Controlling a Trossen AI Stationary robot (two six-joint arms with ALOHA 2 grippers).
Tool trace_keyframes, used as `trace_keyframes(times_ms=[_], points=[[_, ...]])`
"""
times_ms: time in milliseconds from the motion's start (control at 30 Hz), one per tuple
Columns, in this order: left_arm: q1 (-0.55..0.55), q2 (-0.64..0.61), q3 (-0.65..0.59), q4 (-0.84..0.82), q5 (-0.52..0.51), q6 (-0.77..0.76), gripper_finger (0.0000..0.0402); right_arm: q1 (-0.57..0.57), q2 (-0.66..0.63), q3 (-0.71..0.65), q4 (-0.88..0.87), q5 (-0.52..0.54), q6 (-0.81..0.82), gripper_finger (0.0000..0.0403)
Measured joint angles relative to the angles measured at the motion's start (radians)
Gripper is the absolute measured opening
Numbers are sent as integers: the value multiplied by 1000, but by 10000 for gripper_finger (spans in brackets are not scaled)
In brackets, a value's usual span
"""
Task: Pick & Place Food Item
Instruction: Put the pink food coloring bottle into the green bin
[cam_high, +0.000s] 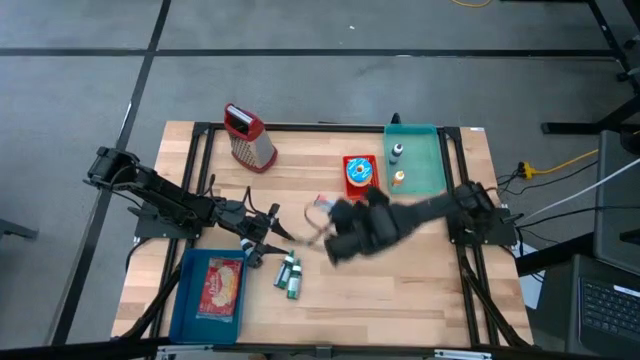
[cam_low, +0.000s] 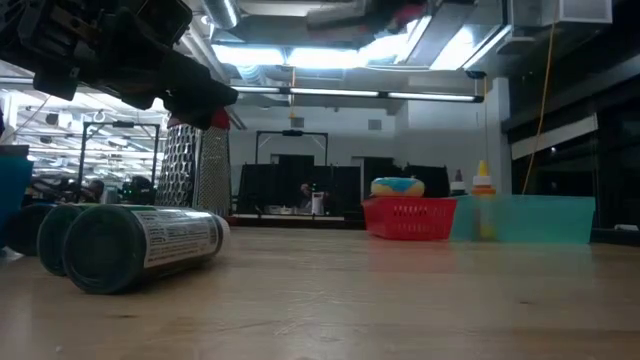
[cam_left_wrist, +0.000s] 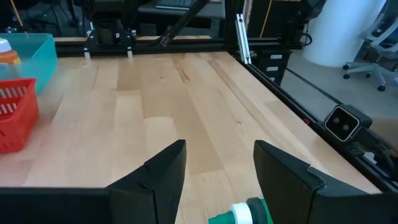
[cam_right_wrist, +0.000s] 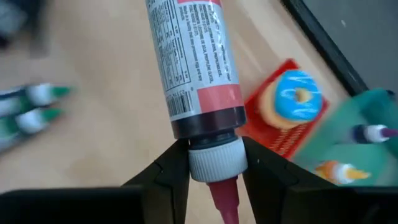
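Nearest your side of the wooden bench (cam_high: 420, 290), you have a blue tray (cam_high: 186, 300) holding a red food packet (cam_high: 222, 283), and just beside it two green tubes with white caps (cam_high: 289, 274), over which your left tool (cam_high: 268, 240) hovers with its fingers apart and nothing between them. At mid-bench, your right tool (cam_right_wrist: 211, 163) is clamped on the white cap of a red-and-white icing tube (cam_right_wrist: 194, 68), lifted above the wood. Farther back stand a red basket with a blue-frosted doughnut (cam_high: 359, 172), a teal bin (cam_high: 421, 165) and a metal box grater with a red top (cam_high: 249, 139).
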Motion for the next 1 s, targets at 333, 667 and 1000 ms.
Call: trace_keyframes(times_ms=[333, 667, 1000], points=[[0, 0, 0, 0, 7, 10, 184, -250, -49, -17, 0, -76, -186, 119], [-2, 0, 0, -2, 8, 3, 184, -470, -71, -18, -1, -65, -257, 119], [-2, 0, 0, -10, 8, 2, 184, -636, -76, -18, -1, -58, -309, 119]])
